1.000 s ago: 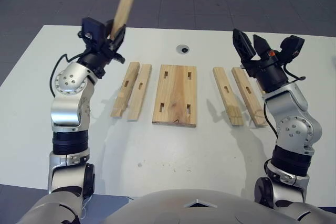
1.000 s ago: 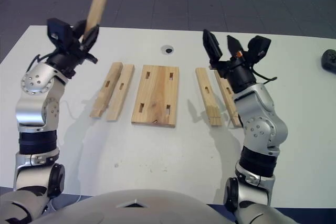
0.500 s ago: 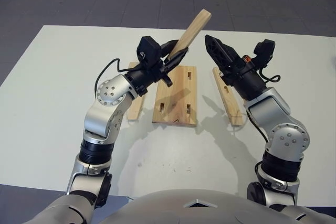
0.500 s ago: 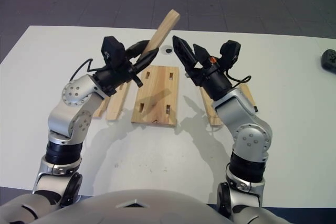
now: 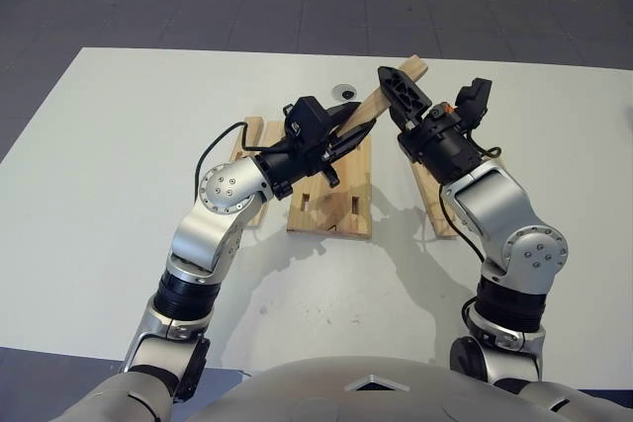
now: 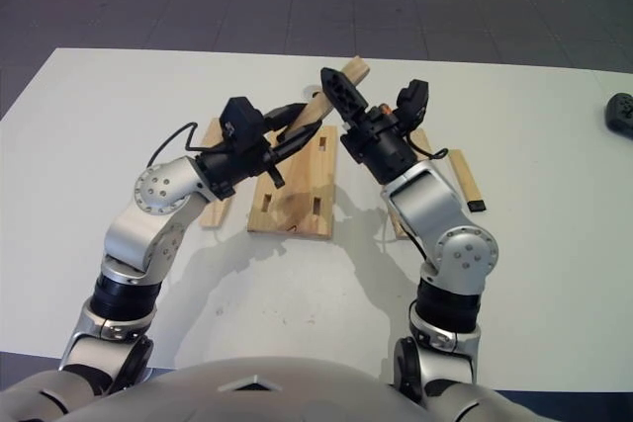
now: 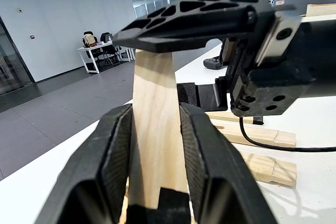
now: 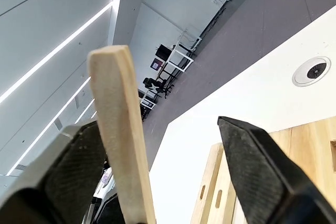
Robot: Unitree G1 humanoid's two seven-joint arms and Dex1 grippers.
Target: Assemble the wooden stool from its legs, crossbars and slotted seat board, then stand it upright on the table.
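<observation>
My left gripper (image 5: 358,127) is shut on the lower end of a wooden bar (image 5: 396,84) and holds it slanted above the slotted seat board (image 5: 334,212). In the left wrist view the bar (image 7: 154,129) sits clamped between both fingers (image 7: 110,156). My right gripper (image 6: 341,96) is open at the bar's far end. In the right wrist view the bar (image 8: 121,129) stands between its fingers (image 8: 257,182), close to one and apart from the other. The seat board lies flat at the table's middle.
Slotted legs lie left of the board (image 6: 211,135) and right of it (image 5: 435,207), partly hidden by my arms. Another wooden piece (image 6: 465,181) lies farther right. A round cable hole (image 5: 343,91) is behind the board. A black object (image 6: 621,112) sits at the table's right edge.
My left arm has swung the bar from the far left to above the seat board. My right gripper has moved left, and its open fingers now flank the bar's end.
</observation>
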